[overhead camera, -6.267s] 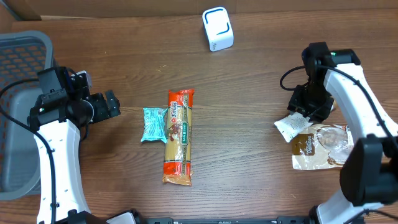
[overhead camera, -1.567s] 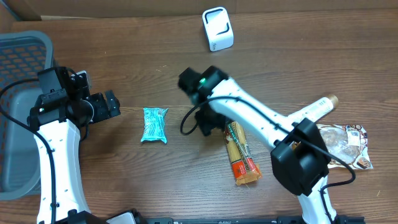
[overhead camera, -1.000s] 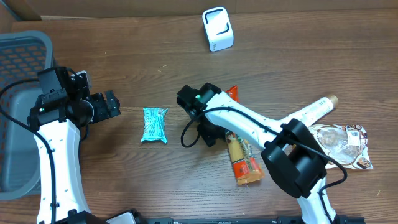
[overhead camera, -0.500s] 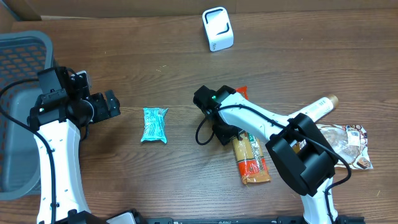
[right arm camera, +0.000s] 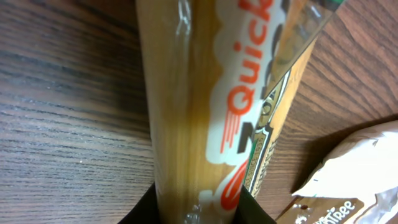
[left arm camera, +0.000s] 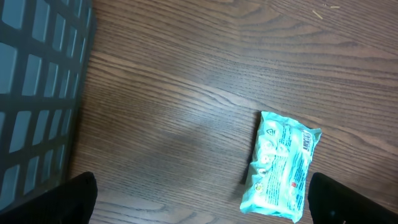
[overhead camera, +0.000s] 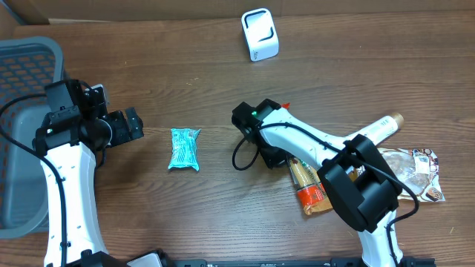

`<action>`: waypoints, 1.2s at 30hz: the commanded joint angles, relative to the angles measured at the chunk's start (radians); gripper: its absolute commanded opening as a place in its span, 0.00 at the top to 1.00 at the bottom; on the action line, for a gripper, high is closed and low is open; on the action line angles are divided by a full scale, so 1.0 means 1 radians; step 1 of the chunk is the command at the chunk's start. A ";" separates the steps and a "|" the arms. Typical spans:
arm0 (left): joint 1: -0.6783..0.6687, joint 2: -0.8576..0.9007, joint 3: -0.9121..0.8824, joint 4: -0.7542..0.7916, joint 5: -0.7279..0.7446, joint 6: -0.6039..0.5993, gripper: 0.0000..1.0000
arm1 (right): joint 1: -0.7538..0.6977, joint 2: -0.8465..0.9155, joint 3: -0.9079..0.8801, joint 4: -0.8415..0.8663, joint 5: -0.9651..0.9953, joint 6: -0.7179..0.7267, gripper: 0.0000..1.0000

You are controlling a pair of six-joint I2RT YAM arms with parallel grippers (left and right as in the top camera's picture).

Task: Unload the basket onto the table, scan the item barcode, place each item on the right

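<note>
A long orange-and-tan pasta pack (overhead camera: 309, 187) lies slanted right of the table's centre. My right gripper (overhead camera: 275, 153) is shut on its middle. In the right wrist view the pack (right arm camera: 186, 93) runs down the middle of the frame, with the black fingers (right arm camera: 144, 210) pressed against both its sides. A white scanner (overhead camera: 259, 34) stands at the back of the table. My left gripper (overhead camera: 133, 124) hangs open at the left, well apart from a teal packet (overhead camera: 184, 149). In the left wrist view that packet (left arm camera: 281, 165) lies just inside the right fingertip.
A grey mesh basket (overhead camera: 22, 133) stands at the far left, its wall (left arm camera: 37, 93) also showing in the left wrist view. A brown snack pouch (overhead camera: 412, 172) lies at the right edge, close to the pasta pack's lower end.
My right gripper has closed on the pasta pack. The pack's lower end has swung further right and up. The left arm has not moved.
</note>
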 commanded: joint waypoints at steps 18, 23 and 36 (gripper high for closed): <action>-0.002 -0.001 0.006 0.003 0.007 0.019 0.00 | -0.246 -0.067 0.115 0.098 -1.071 -0.234 0.96; -0.002 -0.001 0.006 0.003 0.007 0.019 0.01 | -0.314 -0.066 -0.029 0.199 -1.090 -0.230 0.95; -0.001 -0.001 0.006 0.003 0.007 0.019 0.00 | -0.538 -0.066 -0.026 0.160 -0.735 -0.235 0.47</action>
